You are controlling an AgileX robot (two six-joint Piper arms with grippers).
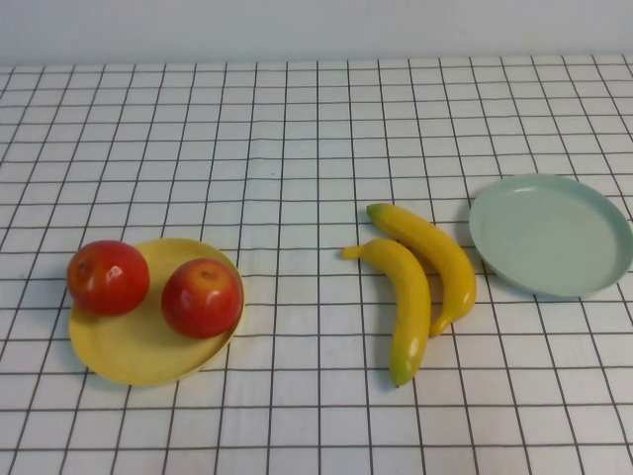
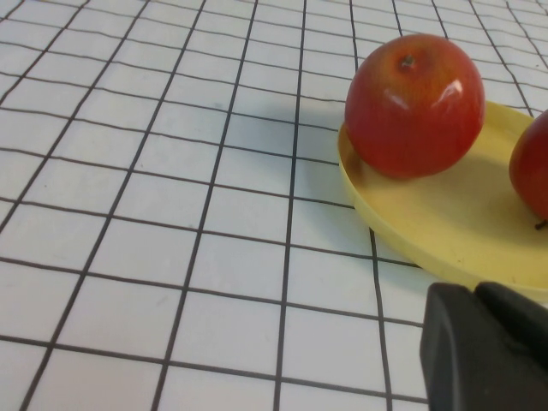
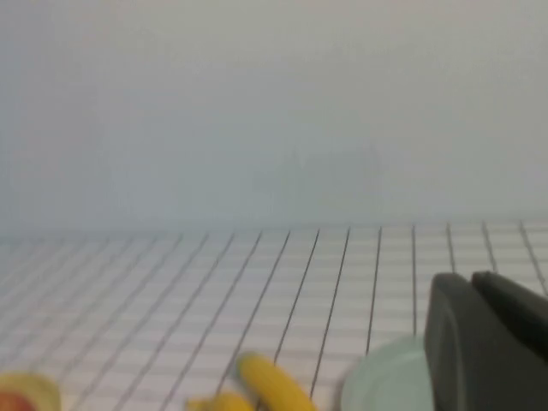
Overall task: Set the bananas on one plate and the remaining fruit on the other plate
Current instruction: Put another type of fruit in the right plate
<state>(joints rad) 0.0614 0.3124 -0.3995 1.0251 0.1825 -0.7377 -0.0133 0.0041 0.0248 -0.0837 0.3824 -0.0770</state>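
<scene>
Two red apples point(image 1: 108, 277) point(image 1: 202, 297) sit on the pale yellow plate point(image 1: 129, 346) at the left front. Two yellow bananas point(image 1: 406, 297) point(image 1: 435, 257) lie side by side on the cloth right of centre, beside the empty mint-green plate point(image 1: 550, 234). Neither gripper shows in the high view. In the left wrist view my left gripper point(image 2: 475, 295) is shut and empty, just off the yellow plate's rim point(image 2: 445, 223), near one apple point(image 2: 414, 104). In the right wrist view my right gripper point(image 3: 469, 278) is shut and empty, above the mint plate point(image 3: 385, 381), with the bananas to the left.
A white cloth with a black grid point(image 1: 297, 148) covers the table. A plain pale wall point(image 1: 316, 25) stands behind the far edge. The second apple point(image 2: 533, 167) shows at the edge of the left wrist view.
</scene>
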